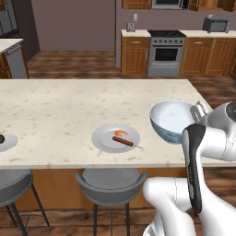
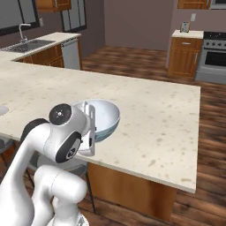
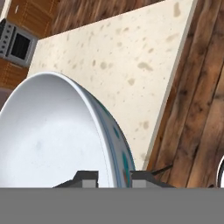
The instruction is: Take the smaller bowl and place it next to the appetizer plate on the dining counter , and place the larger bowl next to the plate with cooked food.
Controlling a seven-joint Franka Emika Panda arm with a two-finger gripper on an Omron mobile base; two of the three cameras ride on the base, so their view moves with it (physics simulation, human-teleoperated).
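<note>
Two plates: both lie on the dining counter [image 1: 60, 110], well apart, along its near edge.
Far left: the appetizer plate [image 1: 6, 142] sits cut by the left base view's edge, with a dark ball of food [image 1: 1, 138] on it.
Left of centre: the plate with cooked food [image 1: 115, 138] lies flat near the front edge, carrying a brown sausage stick [image 1: 123, 141] and an orange piece [image 1: 120, 133].
Below the counter: two grey stools [image 1: 110, 182] stand in front of the wooden base, one under the plate with cooked food, one further left.
Right of centre: the larger bowl [image 1: 171, 120] is right of the plate with cooked food and clear of it, over the counter's right part near the front edge; whether its base touches the stone I cannot tell.
Bowl look: white with a blue-green pattern outside and pale bluish inside; in the right base view the larger bowl [image 2: 103, 119] is just beyond the arm's wrist.
End effector: the gripper [image 3: 114, 177] is clamped on the rim of the larger bowl [image 3: 52, 135], one fingertip inside the wall and one outside, seen in the hand view.
Right: the white arm rises from the lower right of the left base view and reaches to the bowl's near side.
Background: a stove [image 1: 165, 53] stands between wooden cabinets at the far wall, with a toaster oven [image 1: 215, 24] to its right; a sink [image 2: 27, 44] shows far left in the right base view.
</note>
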